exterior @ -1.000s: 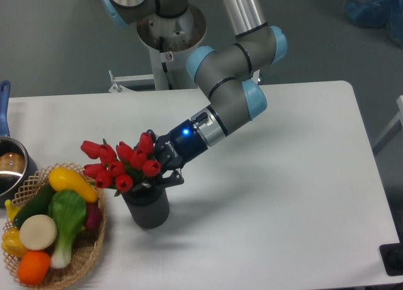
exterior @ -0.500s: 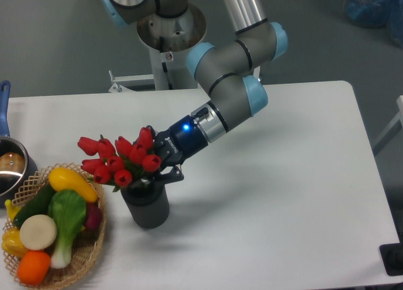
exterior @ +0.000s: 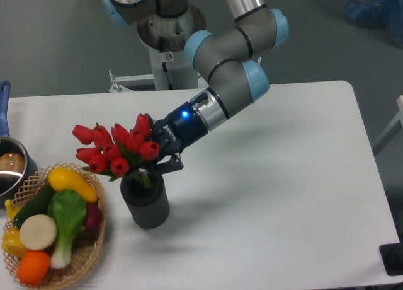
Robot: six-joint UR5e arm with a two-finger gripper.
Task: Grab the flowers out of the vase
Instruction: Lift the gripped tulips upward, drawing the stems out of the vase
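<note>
One pincer (exterior: 153,162) is clamping the flowers (exterior: 116,150) at their stems, buds fanning out to its left. Stem ends are still down inside the vase (exterior: 147,205), which is sitting directly below the pincer on the table (exterior: 277,195).

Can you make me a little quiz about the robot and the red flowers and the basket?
1. True or false: the flowers lie flat on the table.
2. What does the gripper hold? A) the vase B) the flowers C) the basket
3. Fill in: the basket of vegetables sits to the ____ of the vase in the picture.

Key
1. False. The red buds are up above the mouth of the vase, and the stems still reach down into it.
2. B. The gripper is shut on the bunch just under the buds.
3. Left. The basket is at the left edge of the table, next to the vase.
</note>
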